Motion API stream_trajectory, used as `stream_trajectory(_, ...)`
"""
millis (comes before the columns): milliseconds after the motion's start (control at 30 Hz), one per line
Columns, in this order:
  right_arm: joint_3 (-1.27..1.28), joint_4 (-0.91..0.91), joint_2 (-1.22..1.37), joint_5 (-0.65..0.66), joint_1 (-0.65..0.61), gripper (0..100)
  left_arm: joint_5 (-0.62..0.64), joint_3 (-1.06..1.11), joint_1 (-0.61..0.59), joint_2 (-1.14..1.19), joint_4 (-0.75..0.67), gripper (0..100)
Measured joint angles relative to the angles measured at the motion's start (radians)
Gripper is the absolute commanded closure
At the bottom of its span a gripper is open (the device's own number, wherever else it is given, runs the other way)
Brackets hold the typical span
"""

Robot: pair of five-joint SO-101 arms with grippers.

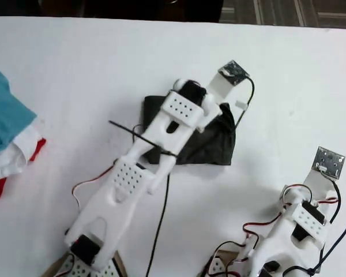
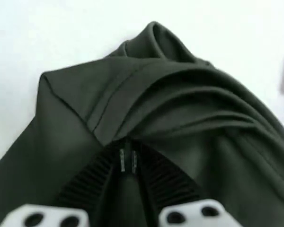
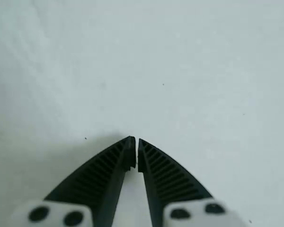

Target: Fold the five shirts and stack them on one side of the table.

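Note:
A folded black shirt point(image 1: 210, 141) lies in the middle of the white table point(image 1: 92, 75), partly under my left arm. In the left wrist view my left gripper point(image 2: 128, 158) is shut on a fold of the black shirt point(image 2: 180, 109), the cloth bunched in ridges ahead of its fingertips. My right gripper point(image 3: 135, 149) is shut with nothing in it, just above bare table point(image 3: 180, 56); its arm point(image 1: 300, 222) rests near the front right edge. A pile of shirts point(image 1: 8, 130), teal on top of white and red, sits at the table's left edge.
Cables point(image 1: 161, 213) trail from both arms along the front of the table. The table's far edge point(image 1: 161, 19) runs along the top of the high view. Bare white surface lies between the black shirt and the pile at the left.

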Motion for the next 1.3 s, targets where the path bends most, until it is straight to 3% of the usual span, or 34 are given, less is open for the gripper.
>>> stream_trajectory(467, 0.000, 0.000, 0.000, 0.000, 0.000, 98.1, 0.000, 0.028, 0.003, 0.069, -0.594, 97)
stream_trajectory(600, 0.000, 0.000, 0.000, 0.000, -0.014, 98.1, 0.000, -0.046, 0.003, 0.068, -0.574, 97)
stream_trajectory(867, 0.000, 0.000, 0.000, 0.000, -0.020, 98.1, 0.000, -0.279, 0.002, 0.066, -0.327, 97)
stream_trajectory(1100, 0.000, 0.000, 0.000, 0.000, -0.020, 98.1, 0.000, -0.186, -0.015, 0.157, -0.427, 97)
stream_trajectory(1300, 0.000, 0.000, 0.000, 0.000, -0.020, 98.1, 0.000, -0.181, 0.057, 0.219, -0.457, 97)
